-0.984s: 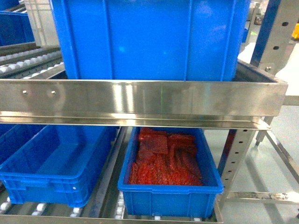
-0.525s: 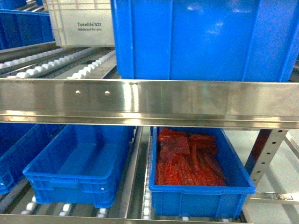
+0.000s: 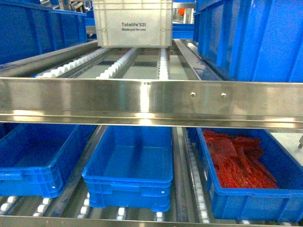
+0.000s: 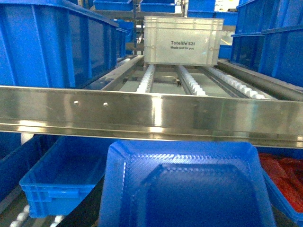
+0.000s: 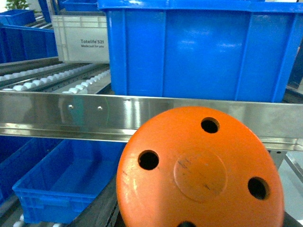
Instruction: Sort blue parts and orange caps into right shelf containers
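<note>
On lower shelf: red-filled bin (image 3: 246,189) now further right | jaws: cannot tell

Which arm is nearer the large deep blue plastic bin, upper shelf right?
Right, probably. Its wrist view faces the bin head-on and close; from the left wrist it sits off at the right edge.

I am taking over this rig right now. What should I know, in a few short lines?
Left arm: jaws hidden; a blue part fills its wrist view, probably held.
Right arm: jaws hidden; an orange cap fills its wrist view, probably held.
Lower shelf: left bin and middle bin look empty; right bin holds red pieces.
Done: nothing seen sorted.
Left: place both items.
</note>
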`<state>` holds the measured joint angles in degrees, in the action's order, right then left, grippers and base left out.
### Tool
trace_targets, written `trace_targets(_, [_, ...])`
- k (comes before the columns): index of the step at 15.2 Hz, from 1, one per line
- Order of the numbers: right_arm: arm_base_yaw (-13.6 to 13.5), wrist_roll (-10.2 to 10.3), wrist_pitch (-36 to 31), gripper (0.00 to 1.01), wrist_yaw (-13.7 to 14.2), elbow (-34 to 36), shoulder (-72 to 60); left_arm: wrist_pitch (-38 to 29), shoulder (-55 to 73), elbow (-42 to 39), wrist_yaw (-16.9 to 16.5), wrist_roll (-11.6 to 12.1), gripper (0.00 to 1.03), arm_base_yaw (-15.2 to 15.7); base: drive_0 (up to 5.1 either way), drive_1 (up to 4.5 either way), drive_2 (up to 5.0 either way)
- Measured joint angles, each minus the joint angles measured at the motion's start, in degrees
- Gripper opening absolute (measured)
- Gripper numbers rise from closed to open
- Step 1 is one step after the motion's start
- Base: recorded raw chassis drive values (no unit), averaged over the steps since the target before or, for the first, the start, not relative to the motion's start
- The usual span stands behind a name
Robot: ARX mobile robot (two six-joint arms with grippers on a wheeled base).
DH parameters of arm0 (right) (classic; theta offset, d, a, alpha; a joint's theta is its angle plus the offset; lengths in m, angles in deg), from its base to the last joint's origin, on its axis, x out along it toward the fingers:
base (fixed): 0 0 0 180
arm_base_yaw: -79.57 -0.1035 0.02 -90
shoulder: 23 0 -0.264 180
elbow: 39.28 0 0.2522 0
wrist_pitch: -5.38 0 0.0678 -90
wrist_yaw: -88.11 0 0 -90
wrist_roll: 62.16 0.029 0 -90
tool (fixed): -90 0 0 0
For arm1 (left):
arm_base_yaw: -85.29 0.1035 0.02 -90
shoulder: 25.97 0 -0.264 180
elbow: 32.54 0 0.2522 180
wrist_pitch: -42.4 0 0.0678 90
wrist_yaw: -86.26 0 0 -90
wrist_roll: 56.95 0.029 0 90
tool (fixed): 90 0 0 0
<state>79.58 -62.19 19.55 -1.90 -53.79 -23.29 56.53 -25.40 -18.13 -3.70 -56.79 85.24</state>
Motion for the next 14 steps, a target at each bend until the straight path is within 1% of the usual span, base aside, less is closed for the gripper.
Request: trace_targets(14, [0.0,-0.02,0.02,0.43,0.11,0.0,0.0,0.0,0.0,0.0,-0.04,0.0,0.41,0.0,-5.0,2.49,2.5])
